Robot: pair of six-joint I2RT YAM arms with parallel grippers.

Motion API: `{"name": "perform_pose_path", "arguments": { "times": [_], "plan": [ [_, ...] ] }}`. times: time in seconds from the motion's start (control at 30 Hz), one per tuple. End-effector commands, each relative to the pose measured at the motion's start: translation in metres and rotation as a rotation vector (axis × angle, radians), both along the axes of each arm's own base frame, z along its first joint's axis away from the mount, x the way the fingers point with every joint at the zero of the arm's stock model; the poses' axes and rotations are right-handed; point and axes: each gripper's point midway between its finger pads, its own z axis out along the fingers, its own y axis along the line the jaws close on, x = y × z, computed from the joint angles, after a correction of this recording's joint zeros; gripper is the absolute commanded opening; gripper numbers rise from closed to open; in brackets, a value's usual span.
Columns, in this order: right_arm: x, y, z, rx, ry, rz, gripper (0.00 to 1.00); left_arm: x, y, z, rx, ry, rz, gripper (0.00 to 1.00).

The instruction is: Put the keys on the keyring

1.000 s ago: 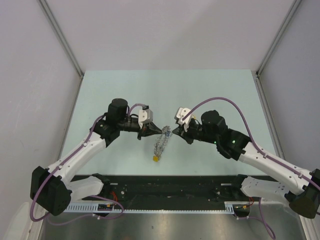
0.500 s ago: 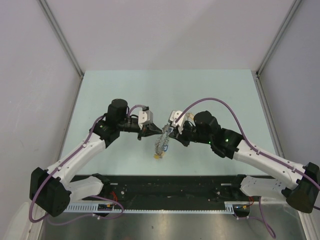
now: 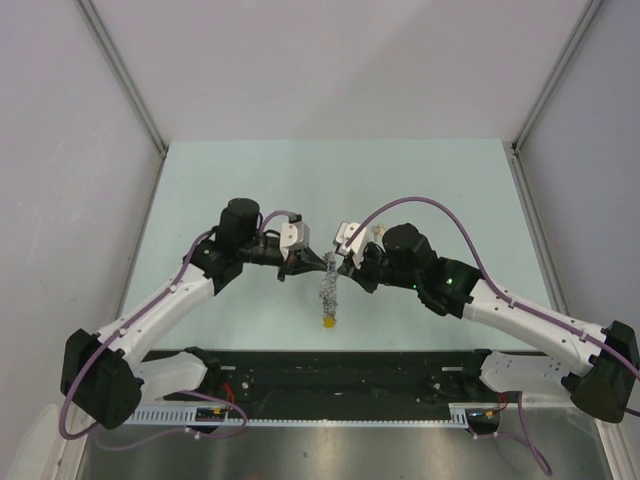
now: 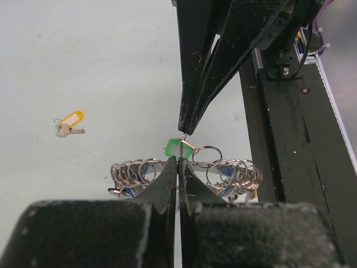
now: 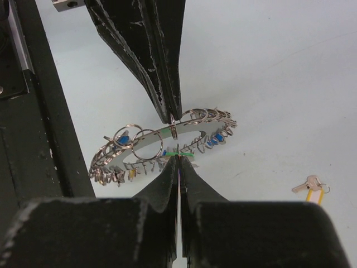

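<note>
The keyring, a wire hoop crowded with small rings and grey and blue keys, hangs in the air between both grippers. My left gripper is shut on the top of the keyring. My right gripper is shut on the green key, seen edge-on at the near side of the keyring. From the left wrist the green key shows just past my left tips, under the right gripper's fingertips. A yellow-headed key lies loose on the table, also in the right wrist view.
The black base rail runs along the table's near edge, close beside the hanging bundle in both wrist views. Grey walls enclose the pale green table on three sides.
The right arm has come down a little, its tips still beside the left gripper's. The keyring has swung from a slant to hanging straight down between them.
</note>
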Motion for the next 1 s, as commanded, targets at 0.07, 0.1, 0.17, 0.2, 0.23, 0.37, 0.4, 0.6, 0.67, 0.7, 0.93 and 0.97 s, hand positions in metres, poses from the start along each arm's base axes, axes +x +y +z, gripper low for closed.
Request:
{"name": "perform_pose_path", "arguments": {
  "times": [0.07, 0.1, 0.17, 0.2, 0.23, 0.37, 0.4, 0.6, 0.67, 0.7, 0.93, 0.97],
  "plan": [
    [0.007, 0.005, 0.03, 0.052, -0.067, -0.012, 0.0, -0.007, -0.01, 0.003, -0.037, -0.051, -0.084, 0.0],
    [0.006, 0.005, 0.029, 0.051, -0.064, -0.008, 0.0, -0.007, -0.01, 0.003, -0.037, -0.051, -0.088, 0.0],
    [0.005, 0.006, 0.029, 0.053, -0.061, -0.003, 0.0, -0.006, -0.012, 0.001, -0.033, -0.043, -0.089, 0.0],
    [0.005, 0.006, 0.028, 0.051, -0.059, -0.001, 0.0, -0.007, -0.012, 0.001, -0.034, -0.044, -0.092, 0.0],
    [0.005, 0.006, 0.028, 0.048, -0.058, -0.001, 0.0, -0.007, -0.012, 0.001, -0.035, -0.044, -0.093, 0.0],
    [0.004, 0.005, 0.024, 0.035, -0.049, -0.001, 0.0, -0.006, -0.012, 0.0, -0.034, -0.045, -0.085, 0.0],
    [0.005, 0.004, 0.023, 0.032, -0.051, -0.007, 0.0, -0.006, -0.012, 0.0, -0.035, -0.047, -0.085, 0.0],
    [0.005, -0.004, 0.017, -0.001, -0.037, -0.038, 0.0, -0.003, -0.013, -0.009, -0.025, -0.03, -0.08, 0.0],
    [0.005, -0.005, 0.014, -0.008, -0.03, -0.038, 0.0, -0.002, -0.014, -0.011, -0.023, -0.023, -0.081, 0.01],
    [0.004, -0.005, 0.015, -0.005, -0.028, -0.036, 0.0, -0.003, -0.015, -0.011, -0.024, -0.022, -0.083, 0.0],
    [0.002, -0.003, 0.009, -0.011, -0.016, -0.02, 0.0, -0.003, -0.016, -0.013, -0.024, -0.018, -0.082, 0.0],
    [0.002, -0.003, 0.009, -0.014, -0.014, -0.024, 0.0, -0.003, -0.016, -0.013, -0.024, -0.018, -0.082, 0.0]
  ]
}}
